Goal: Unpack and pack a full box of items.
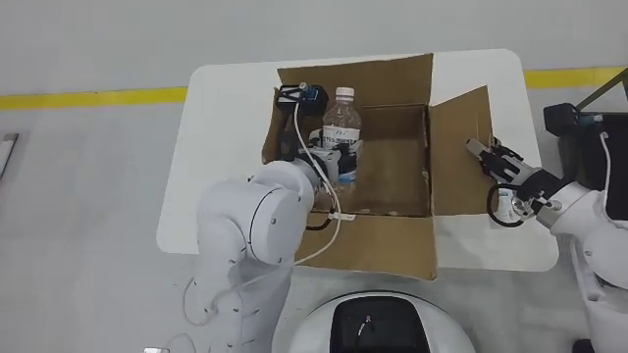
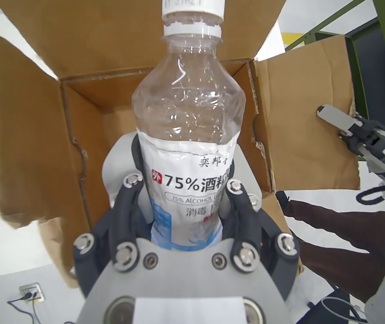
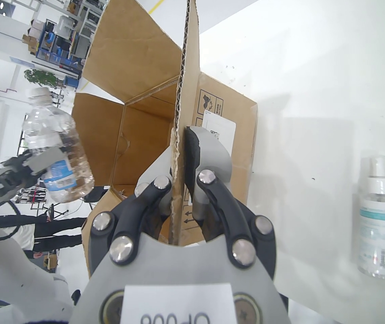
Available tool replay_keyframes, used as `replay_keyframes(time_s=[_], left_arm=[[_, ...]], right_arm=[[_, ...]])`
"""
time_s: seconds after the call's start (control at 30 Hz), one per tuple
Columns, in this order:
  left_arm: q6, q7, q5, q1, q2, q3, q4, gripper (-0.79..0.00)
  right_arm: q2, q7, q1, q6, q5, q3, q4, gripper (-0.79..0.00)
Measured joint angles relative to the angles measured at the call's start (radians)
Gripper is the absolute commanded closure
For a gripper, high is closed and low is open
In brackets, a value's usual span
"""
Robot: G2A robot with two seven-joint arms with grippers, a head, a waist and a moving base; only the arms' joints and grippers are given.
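Clear bottle (image 2: 185, 129) in the left pincer (image 2: 184, 183), over the open box (image 1: 383, 240)

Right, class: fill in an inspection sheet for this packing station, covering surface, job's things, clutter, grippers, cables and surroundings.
surface: white table
job's things: open cardboard box on the table; clear alcohol bottle, white cap on, held over the box's opening; spray bottle on the table outside the box
clutter: nothing seen
grippers: left gripper shut on the alcohol bottle; right gripper shut on the box's side flap
cables: black leads plugged into a socket
surroundings: yellow floor line behind the table
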Motion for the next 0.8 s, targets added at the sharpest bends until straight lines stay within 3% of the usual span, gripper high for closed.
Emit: replay_keyframes(time_s=[0.17, 0.8], left_arm=[[0.062, -0.034, 0.072, 0.000, -0.002, 0.011, 0.096, 0.000], [0.118, 0.026, 0.111, -0.015, -0.040, -0.075, 0.374, 0.000]], right_arm=[[0.007, 0.010, 0.006, 0.001, 0.017, 0.010, -0.043, 0.000], [0.030, 0.045, 0.005, 0.004, 0.006, -0.037, -0.157, 0.000]])
